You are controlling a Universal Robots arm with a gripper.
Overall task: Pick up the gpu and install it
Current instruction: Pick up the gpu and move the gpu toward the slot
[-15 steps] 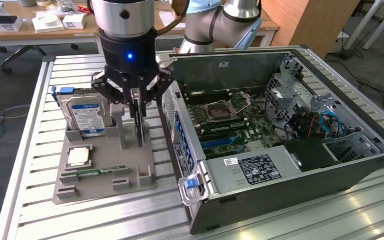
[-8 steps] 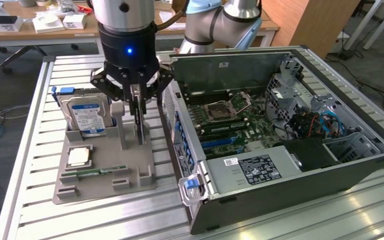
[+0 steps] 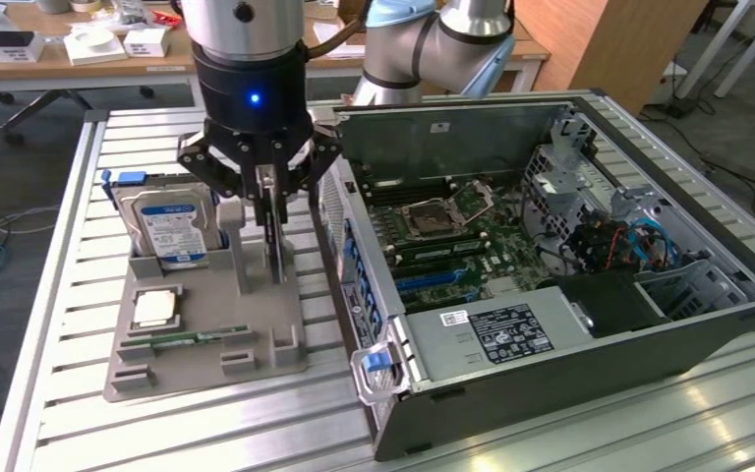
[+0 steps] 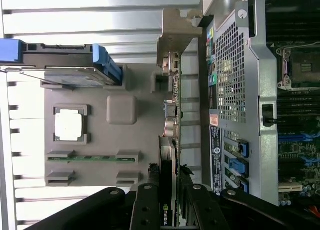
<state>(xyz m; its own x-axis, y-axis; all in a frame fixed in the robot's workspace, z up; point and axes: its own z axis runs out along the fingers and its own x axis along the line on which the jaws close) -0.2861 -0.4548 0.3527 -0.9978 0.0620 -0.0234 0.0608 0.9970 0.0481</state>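
Gpu (image 4: 168,165), thin green card, on edge in grey tray (image 3: 207,366) between blue-label silver hard drive (image 3: 172,228) and open black case (image 3: 588,339); long axis along case wall; gripper (image 3: 270,211) pinching it

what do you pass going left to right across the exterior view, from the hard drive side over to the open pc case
hard drive → gpu → cpu socket → blue cables
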